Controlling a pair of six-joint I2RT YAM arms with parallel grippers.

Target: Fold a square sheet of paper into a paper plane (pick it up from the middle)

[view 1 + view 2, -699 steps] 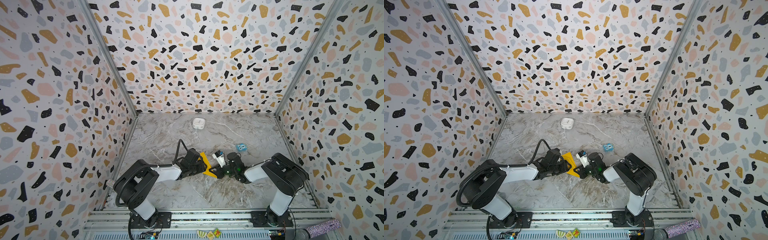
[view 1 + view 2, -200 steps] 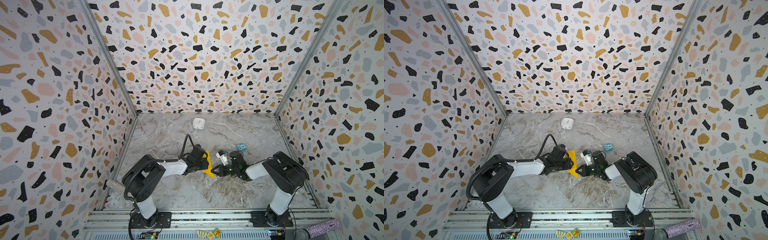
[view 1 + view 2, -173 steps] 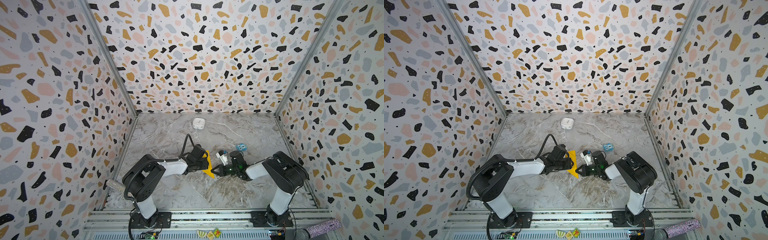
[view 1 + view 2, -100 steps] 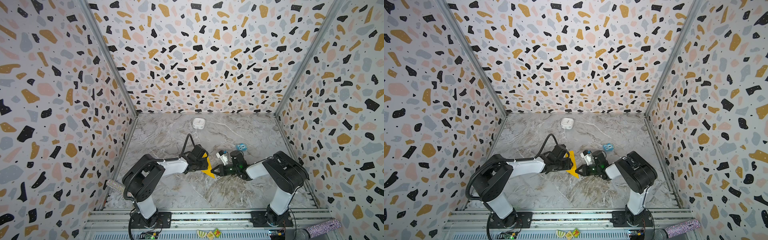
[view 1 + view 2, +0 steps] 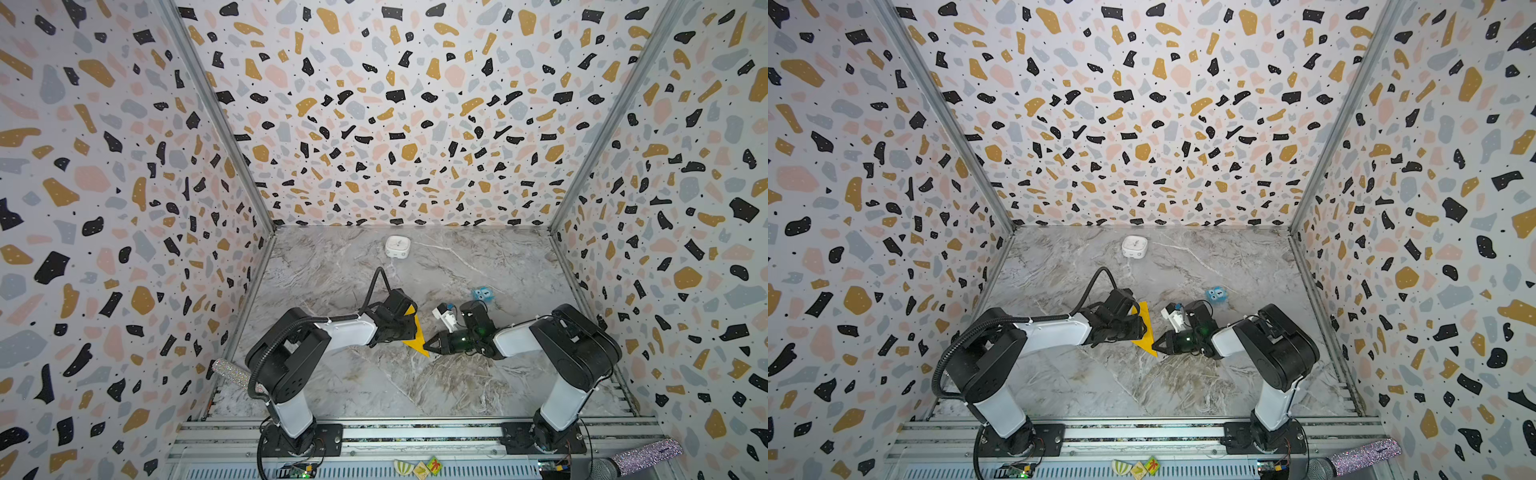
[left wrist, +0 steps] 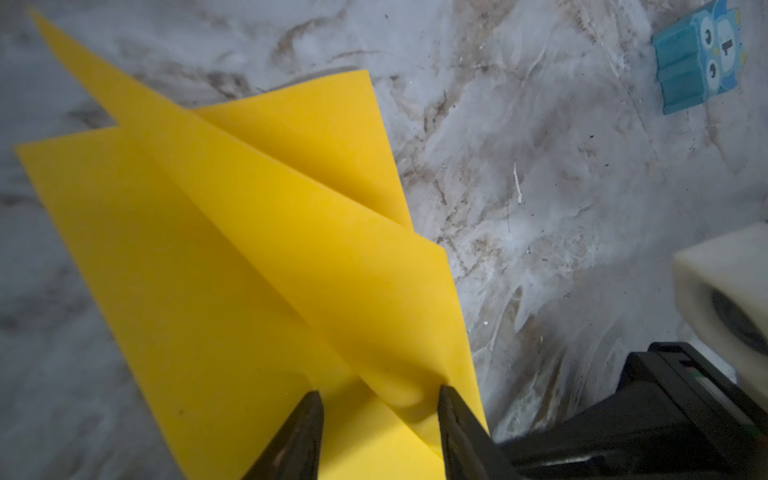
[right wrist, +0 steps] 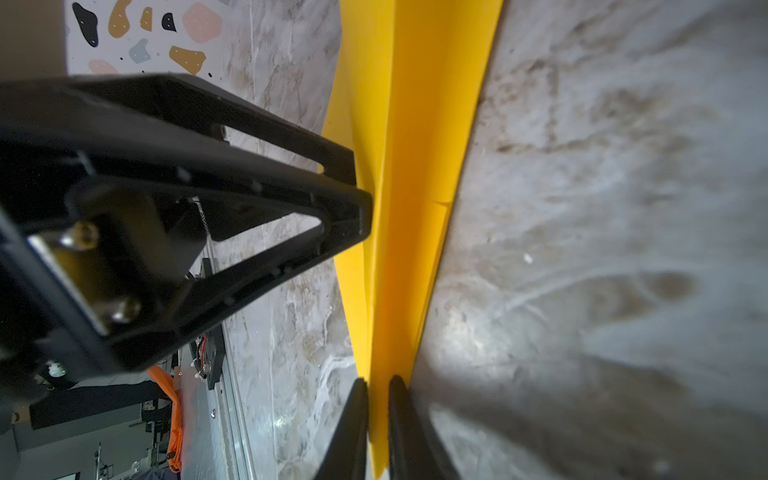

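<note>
paper plane [image 5: 417, 338] part hidden, left gripper [image 6: 378, 399] above

Both arms fold low from their bases at the front edge of the surface, their forearms nearly level and pointing at each other near its middle. The left arm [image 5: 349, 330] ends in the left gripper [image 6: 378, 401], fingers spread, tips down on the paper [image 5: 417, 340]. The right arm [image 5: 513, 338] carries the right gripper [image 7: 378, 384], fingers slightly apart at the paper's edge.
</note>
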